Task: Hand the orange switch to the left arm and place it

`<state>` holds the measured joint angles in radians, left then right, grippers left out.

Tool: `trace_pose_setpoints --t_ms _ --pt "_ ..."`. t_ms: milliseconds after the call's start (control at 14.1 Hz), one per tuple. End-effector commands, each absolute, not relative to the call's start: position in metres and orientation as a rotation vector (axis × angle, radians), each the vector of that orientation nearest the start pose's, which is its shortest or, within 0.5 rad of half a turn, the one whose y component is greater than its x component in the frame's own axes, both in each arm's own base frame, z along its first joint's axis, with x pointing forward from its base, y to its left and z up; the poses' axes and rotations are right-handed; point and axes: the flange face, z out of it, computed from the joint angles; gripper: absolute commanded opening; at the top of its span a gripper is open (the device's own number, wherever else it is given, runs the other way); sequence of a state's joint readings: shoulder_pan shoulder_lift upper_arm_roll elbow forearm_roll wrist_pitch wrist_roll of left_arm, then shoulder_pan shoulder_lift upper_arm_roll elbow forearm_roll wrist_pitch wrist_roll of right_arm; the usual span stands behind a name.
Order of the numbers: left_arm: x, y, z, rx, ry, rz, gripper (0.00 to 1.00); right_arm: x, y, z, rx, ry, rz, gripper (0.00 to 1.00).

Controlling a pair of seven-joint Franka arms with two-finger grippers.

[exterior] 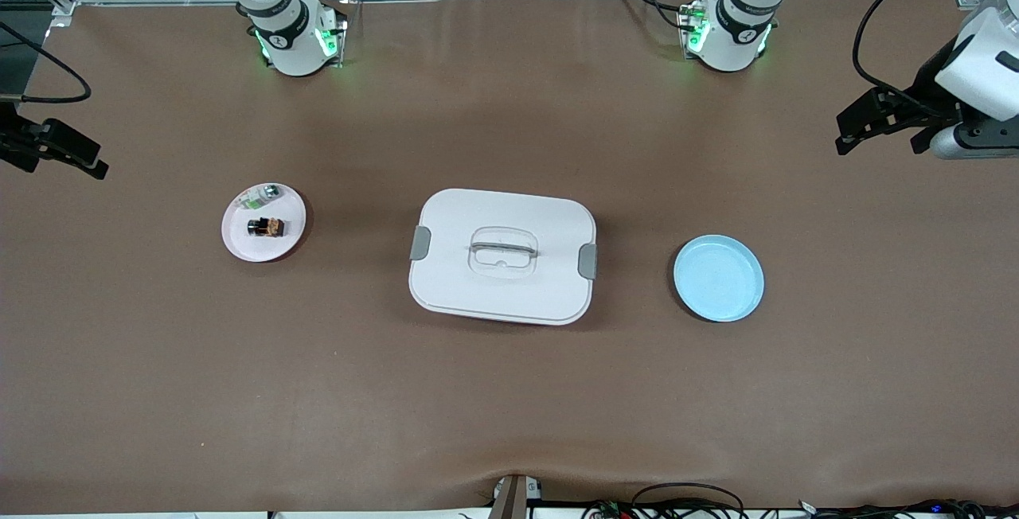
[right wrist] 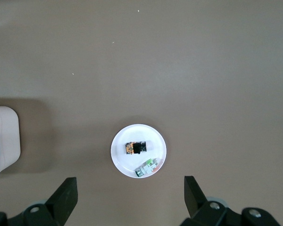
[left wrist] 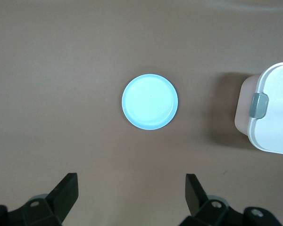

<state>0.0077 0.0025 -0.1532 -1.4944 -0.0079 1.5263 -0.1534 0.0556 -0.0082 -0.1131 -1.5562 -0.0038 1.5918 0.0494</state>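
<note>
Orange on one face, the tiny black orange switch [exterior: 266, 227] lies on a white plate [exterior: 239, 242] at the middle left of the front picture, beside a small green-and-silver piece [exterior: 263, 196]. The white box [exterior: 503, 255] sits mid-picture on the brown counter [exterior: 509, 407], with a blue plate [exterior: 719, 278] at middle right. The right gripper [right wrist: 127, 197] hangs over the white plate, fingers [right wrist: 66, 195] spread. The left gripper [left wrist: 129, 195] hangs over the blue plate, fingers [left wrist: 68, 190] spread too.

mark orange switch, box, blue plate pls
orange switch [exterior: 266, 227], front view, middle of its body.
box [exterior: 503, 300], front view, bare lid near its front edge.
blue plate [exterior: 719, 279], front view, its bare floor.
</note>
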Motion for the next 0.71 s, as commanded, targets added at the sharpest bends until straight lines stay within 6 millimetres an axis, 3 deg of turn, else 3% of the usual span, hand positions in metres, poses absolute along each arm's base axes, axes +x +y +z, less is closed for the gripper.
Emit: trace_pose_setpoints --t_ms 0,212,424,637 --pt "0.544 -0.079 0.659 -3.153 0.003 -0.037 1.0 0.545 -0.032 0.652 -3.139 0.125 -0.079 1.0" --pt "0.544 -0.079 0.659 -3.153 0.003 -0.037 1.0 0.543 -0.032 0.651 -3.141 0.126 -0.053 1.0" --pt "0.544 -0.078 0.658 -3.154 0.001 -0.034 1.0 0.536 -0.032 0.639 -3.137 0.128 0.084 1.0" --pt "0.545 -0.08 0.658 -3.153 0.003 -0.034 1.0 0.538 -0.035 0.605 -3.131 0.137 0.168 1.0"
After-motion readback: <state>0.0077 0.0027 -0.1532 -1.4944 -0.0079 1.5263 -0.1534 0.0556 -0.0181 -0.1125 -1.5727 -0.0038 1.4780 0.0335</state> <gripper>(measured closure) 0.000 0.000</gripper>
